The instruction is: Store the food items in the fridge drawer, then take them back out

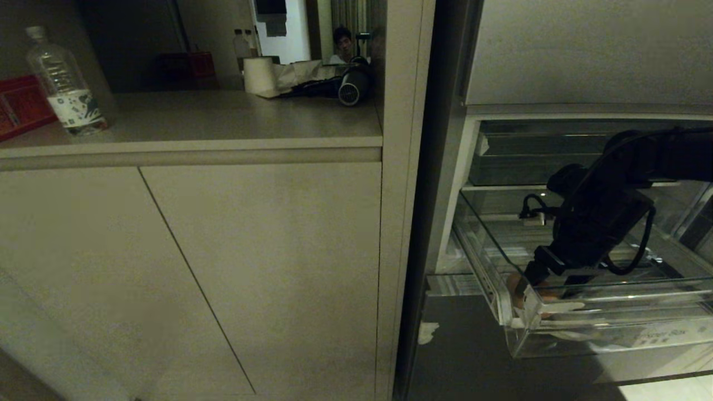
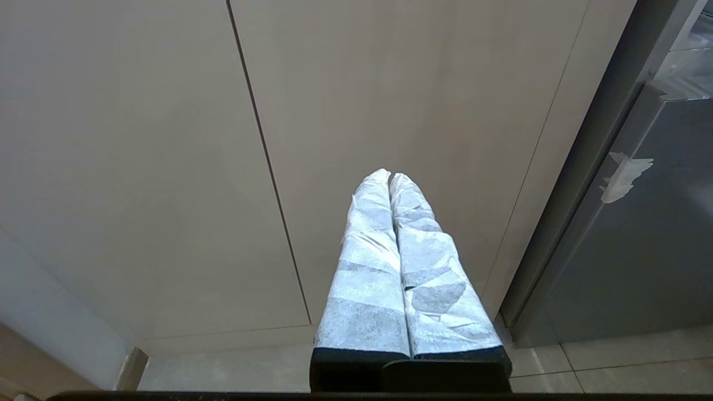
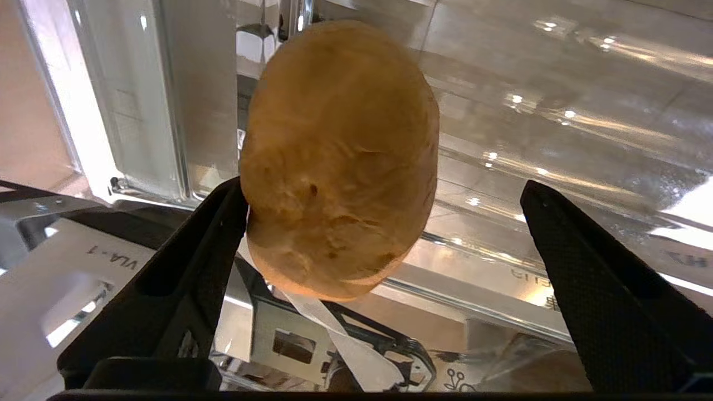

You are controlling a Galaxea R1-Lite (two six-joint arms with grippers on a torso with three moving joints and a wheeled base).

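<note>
The food item (image 3: 340, 161), an orange-tan oval lump, lies on the ribbed floor at the front left corner of the fridge drawer (image 1: 607, 328), its long axis running along the drawer's side wall. The right gripper's jaws stand wide apart: one finger (image 3: 195, 256) seems to touch its flank, the other is well clear, so it probably rests free. The left gripper (image 2: 390, 178) hangs parked, jaws together, before the cabinet door (image 2: 139, 139)

Tan, lumpy food item (image 3: 340, 161) lies inside clear fridge drawer (image 1: 613, 328) — front-left corner.
</note>
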